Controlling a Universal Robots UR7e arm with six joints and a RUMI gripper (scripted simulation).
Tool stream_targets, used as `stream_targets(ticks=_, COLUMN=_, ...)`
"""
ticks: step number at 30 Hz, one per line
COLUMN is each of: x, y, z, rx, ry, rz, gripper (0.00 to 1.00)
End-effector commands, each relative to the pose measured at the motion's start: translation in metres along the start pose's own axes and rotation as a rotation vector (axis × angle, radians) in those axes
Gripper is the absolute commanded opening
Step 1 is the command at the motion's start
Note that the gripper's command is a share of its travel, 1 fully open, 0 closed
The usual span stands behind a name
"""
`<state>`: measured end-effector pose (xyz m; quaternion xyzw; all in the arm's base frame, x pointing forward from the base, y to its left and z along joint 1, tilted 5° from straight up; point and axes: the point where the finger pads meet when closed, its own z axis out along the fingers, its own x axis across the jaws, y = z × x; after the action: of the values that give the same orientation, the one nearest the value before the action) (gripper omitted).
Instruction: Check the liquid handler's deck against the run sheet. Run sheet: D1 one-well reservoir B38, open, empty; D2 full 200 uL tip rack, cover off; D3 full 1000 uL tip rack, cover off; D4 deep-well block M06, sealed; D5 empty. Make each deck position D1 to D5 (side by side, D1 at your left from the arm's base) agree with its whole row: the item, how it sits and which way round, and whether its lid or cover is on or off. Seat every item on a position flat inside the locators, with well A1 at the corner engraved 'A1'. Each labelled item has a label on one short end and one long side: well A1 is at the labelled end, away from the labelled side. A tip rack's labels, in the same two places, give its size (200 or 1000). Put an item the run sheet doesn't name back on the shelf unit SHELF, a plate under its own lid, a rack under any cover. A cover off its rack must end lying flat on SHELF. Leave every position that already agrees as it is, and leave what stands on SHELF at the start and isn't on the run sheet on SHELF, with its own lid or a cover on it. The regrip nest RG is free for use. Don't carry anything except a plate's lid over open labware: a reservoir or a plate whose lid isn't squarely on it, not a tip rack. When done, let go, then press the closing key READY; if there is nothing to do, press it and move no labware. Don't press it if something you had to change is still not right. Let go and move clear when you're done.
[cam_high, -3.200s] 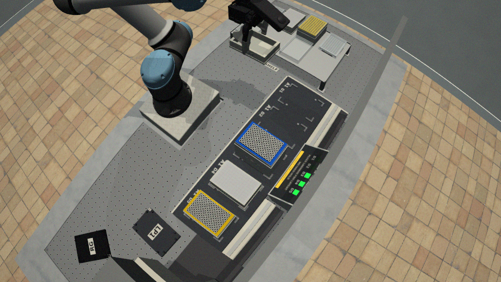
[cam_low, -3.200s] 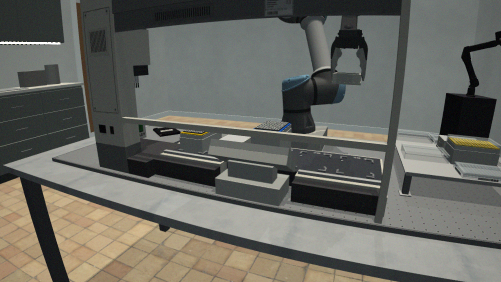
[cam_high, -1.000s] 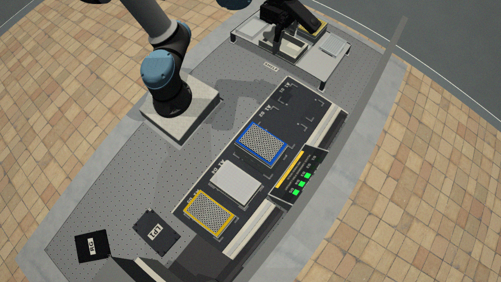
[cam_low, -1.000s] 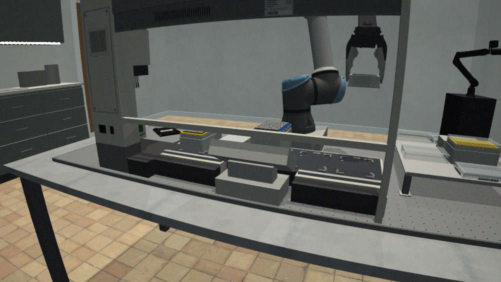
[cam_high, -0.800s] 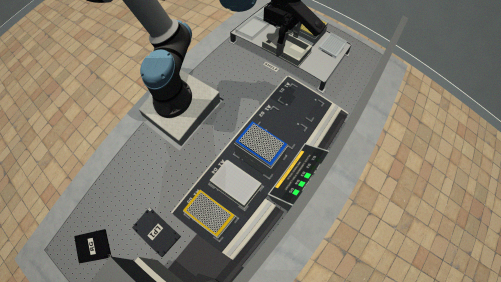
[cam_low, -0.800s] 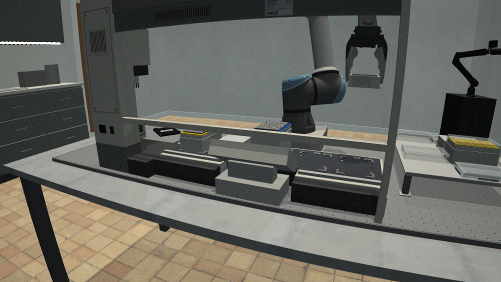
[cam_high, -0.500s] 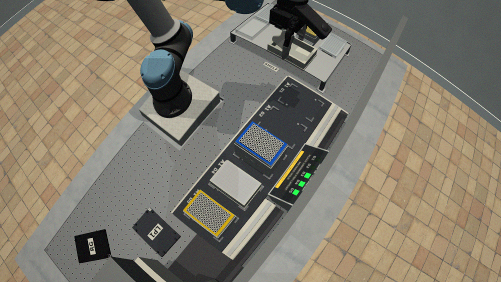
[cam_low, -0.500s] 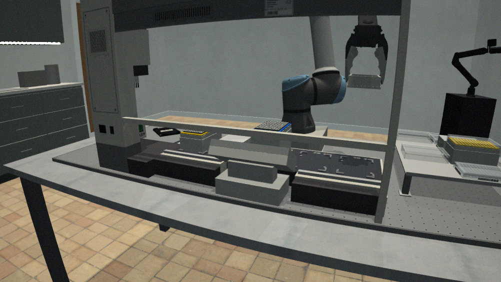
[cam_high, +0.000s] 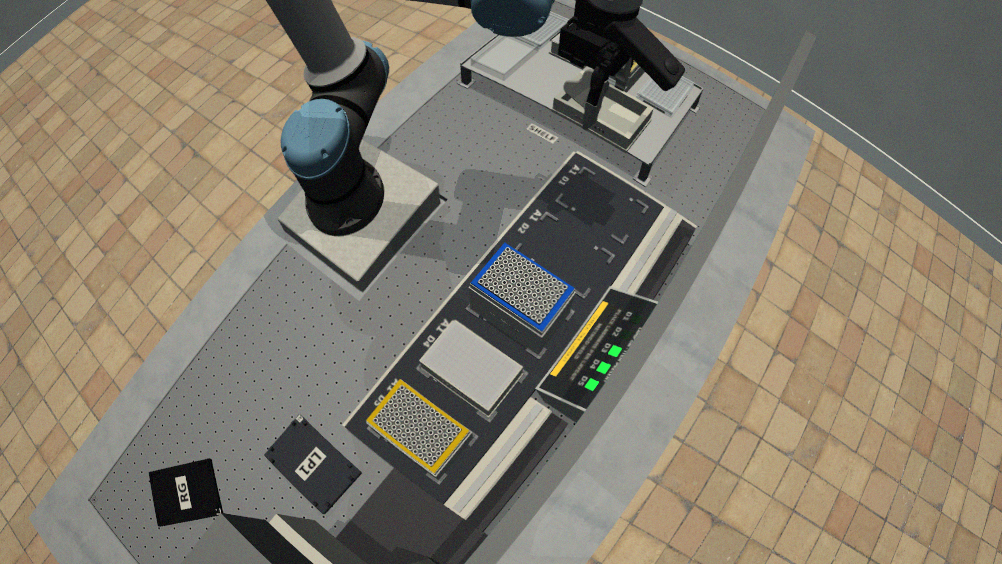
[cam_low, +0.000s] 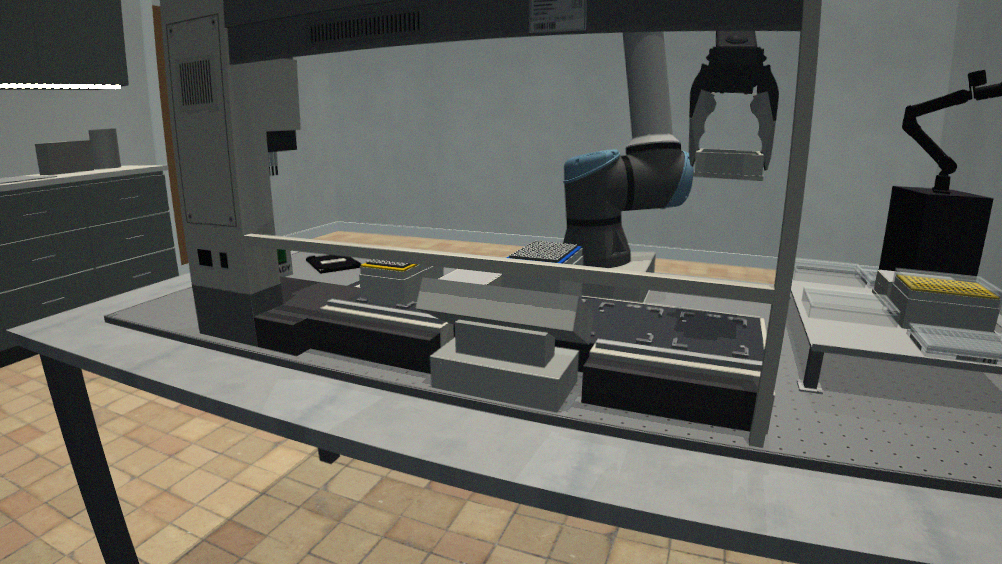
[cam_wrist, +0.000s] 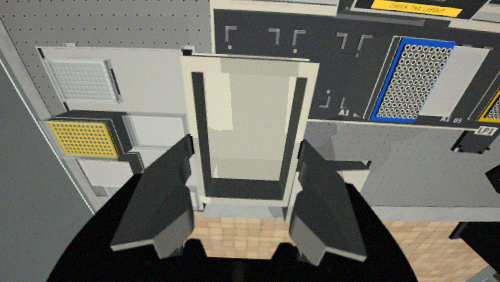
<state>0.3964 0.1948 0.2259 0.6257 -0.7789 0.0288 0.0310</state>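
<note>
Gripper (cam_low: 732, 159) clamped on the long sides of an open cream reservoir (cam_wrist: 248, 131), held high in the air above the shelf (cam_high: 659, 143) marked "SHELF", near the deck's D1 end. Deck (cam_high: 634, 231) engravings read "A1" beside D1, D2 and D4. Bare locators at D1 and D2; blue-framed tip rack (cam_high: 523, 286) next, then a white-topped block (cam_high: 471, 364), then a yellow-framed tip rack (cam_high: 417, 426) at the far end. Dark pads read "LP1" (cam_high: 312, 464) and "RG" (cam_high: 184, 491). The status panel (cam_high: 599, 350) lists D1–D5 beside a yellow strip; the wrist view catches "CHECK THE LAYOUT".
</note>
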Motion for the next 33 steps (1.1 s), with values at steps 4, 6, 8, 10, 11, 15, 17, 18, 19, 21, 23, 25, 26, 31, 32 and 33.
stream_targets(ticks=4, x=0.000, y=-0.017, z=0.000, rx=0.001, ry=-0.001, rz=0.000, gripper=0.00)
stream_targets(ticks=6, x=-0.001, y=-0.021, z=0.000, rx=0.001, ry=-0.001, rz=0.000, gripper=0.00)
stream_targets(ticks=8, x=-0.001, y=-0.026, z=0.000, rx=0.001, ry=-0.001, rz=0.000, gripper=0.00)
stream_targets(ticks=10, x=-0.001, y=-0.031, z=0.000, rx=0.001, ry=-0.001, rz=0.000, gripper=0.00)
stream_targets(ticks=11, x=-0.001, y=-0.033, z=0.000, rx=0.001, ry=-0.001, rz=0.000, gripper=0.00)
stream_targets(ticks=15, x=-0.001, y=-0.036, z=0.000, rx=0.001, ry=-0.001, rz=0.000, gripper=0.00)
stream_targets(ticks=17, x=-0.001, y=-0.036, z=0.000, rx=0.001, ry=-0.001, rz=0.000, gripper=0.00)
stream_targets(ticks=18, x=-0.001, y=-0.036, z=0.000, rx=0.001, ry=-0.001, rz=0.000, gripper=0.00)
stream_targets(ticks=19, x=-0.001, y=-0.036, z=0.000, rx=0.001, ry=-0.001, rz=0.000, gripper=0.00)
stream_targets(ticks=21, x=-0.001, y=-0.036, z=0.000, rx=0.001, ry=-0.001, rz=0.000, gripper=0.00)
stream_targets(ticks=23, x=-0.001, y=-0.036, z=0.000, rx=0.001, ry=-0.001, rz=0.000, gripper=0.00)
stream_targets(ticks=25, x=-0.001, y=-0.036, z=0.000, rx=0.001, ry=-0.001, rz=0.000, gripper=0.00)
stream_targets(ticks=26, x=-0.001, y=-0.036, z=0.000, rx=0.001, ry=-0.001, rz=0.000, gripper=0.00)
stream_targets(ticks=31, x=-0.001, y=-0.036, z=0.000, rx=0.001, ry=-0.001, rz=0.000, gripper=0.00)
stream_targets(ticks=32, x=-0.001, y=-0.036, z=0.000, rx=0.001, ry=-0.001, rz=0.000, gripper=0.00)
stream_targets(ticks=33, x=-0.001, y=-0.036, z=0.000, rx=0.001, ry=-0.001, rz=0.000, gripper=0.00)
